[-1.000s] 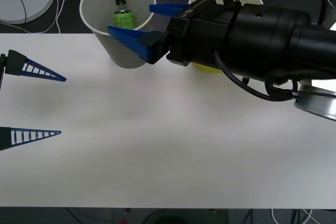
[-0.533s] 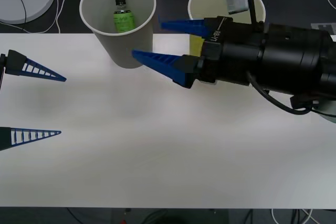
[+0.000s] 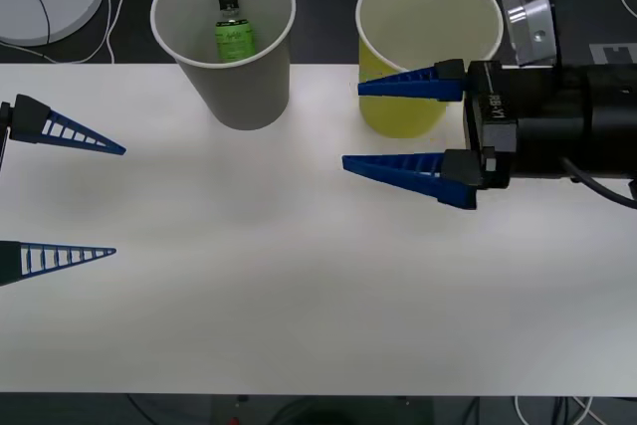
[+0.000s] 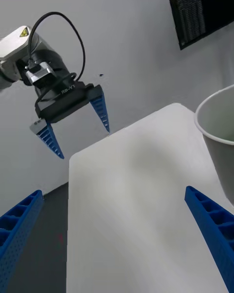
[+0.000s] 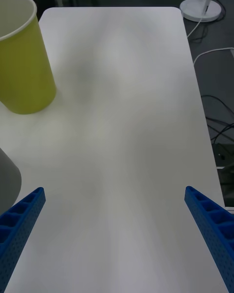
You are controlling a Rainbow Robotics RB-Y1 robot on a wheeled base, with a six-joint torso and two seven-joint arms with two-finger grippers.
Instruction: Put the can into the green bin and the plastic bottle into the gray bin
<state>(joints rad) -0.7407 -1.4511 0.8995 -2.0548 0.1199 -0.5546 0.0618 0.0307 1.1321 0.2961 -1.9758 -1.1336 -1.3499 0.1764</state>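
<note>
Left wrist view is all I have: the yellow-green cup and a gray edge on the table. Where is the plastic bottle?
Observer: The plastic bottle stands upright inside the gray bin.
Operator: Anything in the green bin?
Observer: From the front, the green bin shows just its pale inside.
Operator: And the right gripper?
Observer: The right gripper is open and empty, level with the green bin, one finger crossing in front of its wall.
</note>
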